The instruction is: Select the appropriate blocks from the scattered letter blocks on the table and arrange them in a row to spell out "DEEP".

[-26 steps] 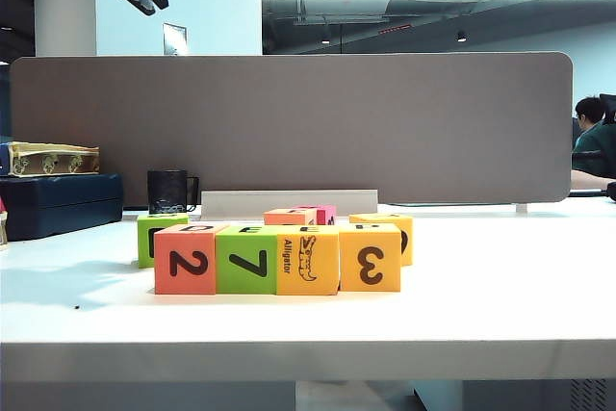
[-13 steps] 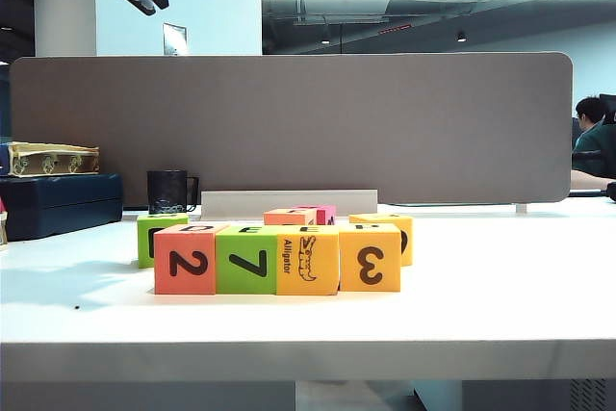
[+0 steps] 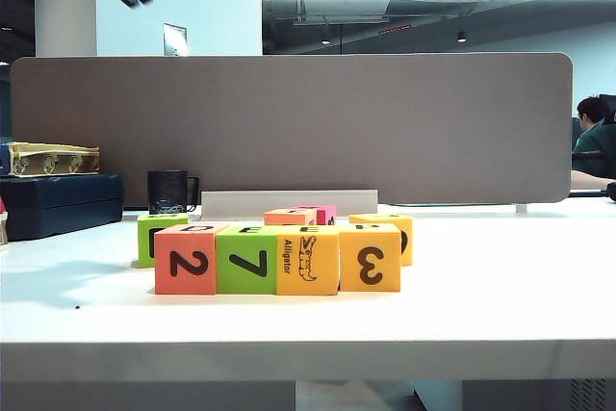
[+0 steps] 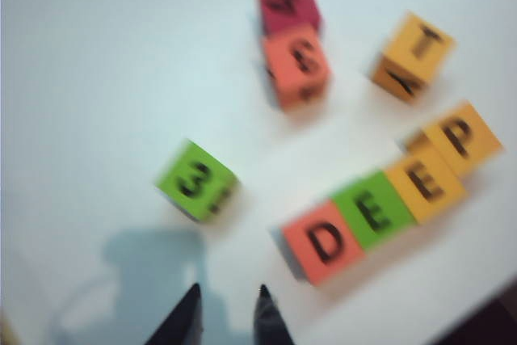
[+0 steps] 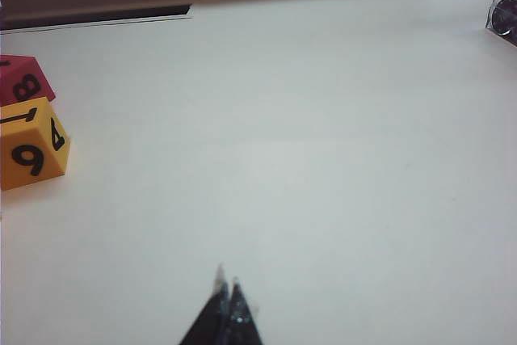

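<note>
The white table (image 3: 500,305) stretches wide in front of a long grey divider (image 3: 289,127), with a dark blue case (image 3: 58,201) and a black mug (image 3: 167,191) off at the left rear. Near the front edge four blocks stand touching in a straight row: a salmon block (image 3: 185,259) showing 2, a green block (image 3: 246,259) showing 7, a yellow block (image 3: 308,260) with the Alligator picture, and another yellow one (image 3: 371,257) showing 3. From above, in the left wrist view, their tops read D (image 4: 325,241), E (image 4: 372,212), E (image 4: 425,184), P (image 4: 458,136). Loose blocks sit behind the row, well apart from it: a green one with 3 (image 4: 196,180), a salmon one (image 4: 297,65) against a pink one (image 4: 287,3), and a yellow T block (image 4: 414,54). The left gripper (image 4: 226,313) hangs high over the table, fingers slightly parted and empty. The right gripper (image 5: 225,288) hovers over bare tabletop, its tips pressed together, holding nothing.
</note>
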